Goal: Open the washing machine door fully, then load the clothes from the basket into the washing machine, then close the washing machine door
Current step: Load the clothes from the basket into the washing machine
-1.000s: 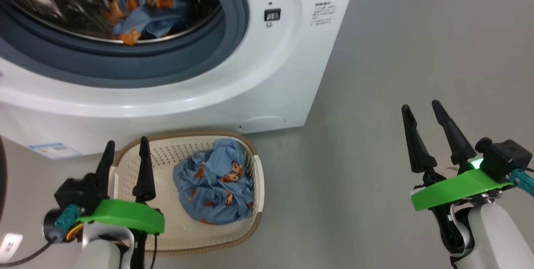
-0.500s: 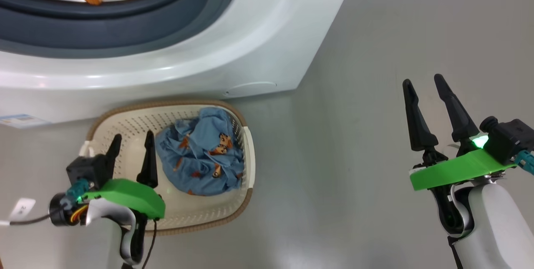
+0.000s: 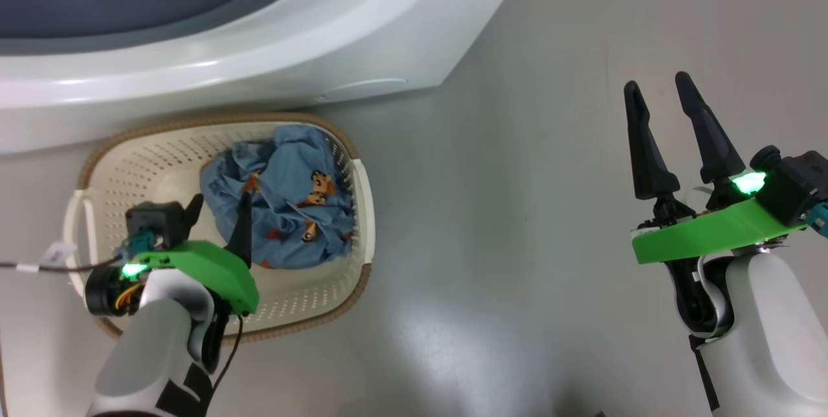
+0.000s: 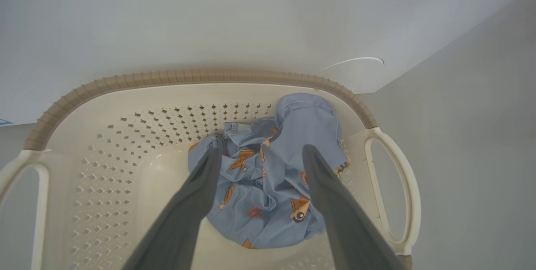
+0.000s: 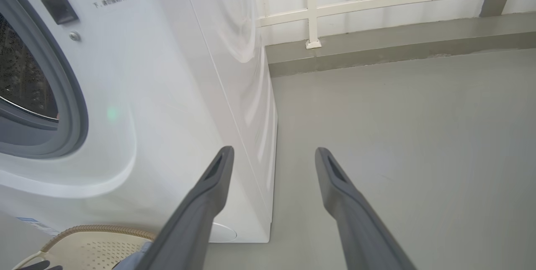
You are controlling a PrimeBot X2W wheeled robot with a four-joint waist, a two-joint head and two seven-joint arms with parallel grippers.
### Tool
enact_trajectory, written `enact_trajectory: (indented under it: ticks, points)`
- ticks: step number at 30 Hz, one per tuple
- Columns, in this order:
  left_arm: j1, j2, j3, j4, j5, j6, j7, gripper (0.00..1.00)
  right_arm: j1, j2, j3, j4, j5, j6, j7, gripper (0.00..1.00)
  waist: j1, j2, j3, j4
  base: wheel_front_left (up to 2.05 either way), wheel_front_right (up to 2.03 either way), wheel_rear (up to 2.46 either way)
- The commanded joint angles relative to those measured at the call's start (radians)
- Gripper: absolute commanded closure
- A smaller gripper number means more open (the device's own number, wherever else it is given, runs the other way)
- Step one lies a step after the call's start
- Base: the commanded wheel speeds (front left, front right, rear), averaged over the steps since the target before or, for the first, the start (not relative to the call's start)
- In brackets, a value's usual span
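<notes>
Left gripper (image 3: 220, 207), jaws spread wide, empty, above light blue cartoon-print clothes (image 3: 291, 210) bunched in cream perforated plastic basket (image 3: 149, 165), just before big white washing machine (image 3: 259, 68). Right gripper (image 3: 656, 87) likewise spread, empty, over grey floor (image 3: 517, 210).

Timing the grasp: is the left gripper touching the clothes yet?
Cannot tell. In the left wrist view the open left gripper overlaps the clothes, but neither contact nor a gap shows plainly; the head view is no clearer.

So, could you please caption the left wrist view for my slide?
Open left pincer poised over the blue clothes in the basket.
</notes>
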Motion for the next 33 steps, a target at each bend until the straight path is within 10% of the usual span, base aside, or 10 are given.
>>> enact_trajectory:
  ticks: [1, 33]
  points:
    - [-0.027, 0.031, -0.007, 0.026, -0.029, -0.002, 0.009, 0.0, -0.001, 0.005, 0.022, -0.026, -0.009, 0.002, -0.005, 0.0, -0.0001, 0.0, 0.043, -0.025, 0.0, 0.0, 0.0]
    - [-0.337, 0.173, -0.504, 0.22, -0.367, -0.003, 0.131, 0.0, -0.085, 0.037, 0.057, -0.06, -0.006, 0.002, -0.005, 0.0, -0.0001, 0.0, 0.284, -0.144, 0.0, 0.0, 0.0]
